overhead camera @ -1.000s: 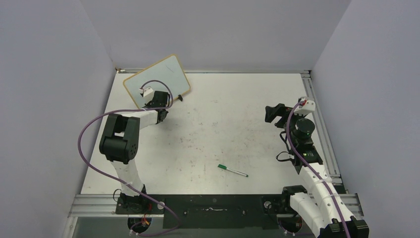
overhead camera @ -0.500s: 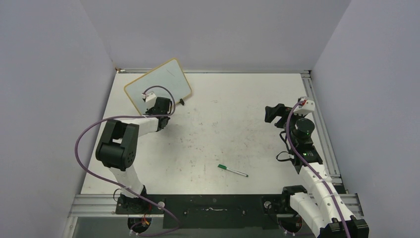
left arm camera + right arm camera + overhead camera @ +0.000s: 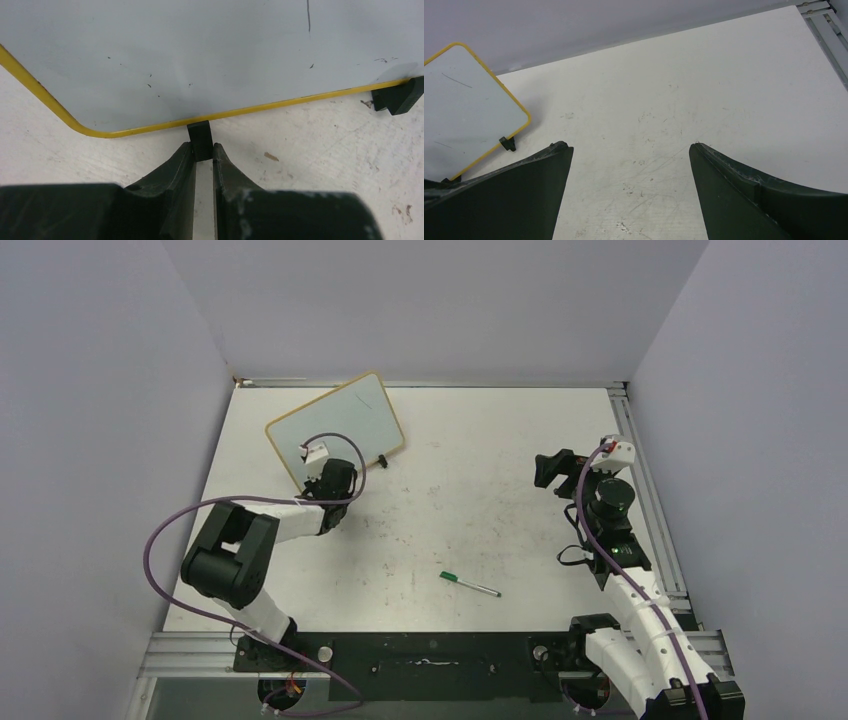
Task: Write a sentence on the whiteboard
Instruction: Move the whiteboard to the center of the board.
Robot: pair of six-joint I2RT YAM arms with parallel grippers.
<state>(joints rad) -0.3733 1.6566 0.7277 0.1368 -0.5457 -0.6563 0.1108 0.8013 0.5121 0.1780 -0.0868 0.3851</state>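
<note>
The white, scuffed counter (image 3: 450, 490) is closed in by grey walls on 3 sides. The left arm (image 3: 240, 560) is stretched towards the far-left corner. The right arm (image 3: 625, 580) is raised over the right side of the counter, well apart from everything else.

The whiteboard (image 3: 345, 420) is stood tilted on 2 black feet in the far-left part of the counter, with its yellow frame turned at an angle to the back wall. Only a few thin dark strokes and specks are seen on its face.

A pen (image 3: 470, 584) with a green cap is laid flat in the counter's near half, well apart from the board and both arms.

The left jaws are nearly closed and pinched on the corner foot (image 3: 200, 140), the one beside the board's rounded lower corner. The other foot (image 3: 400, 95) is untouched. The right jaws are spread wide, and nothing is held between them.
</note>
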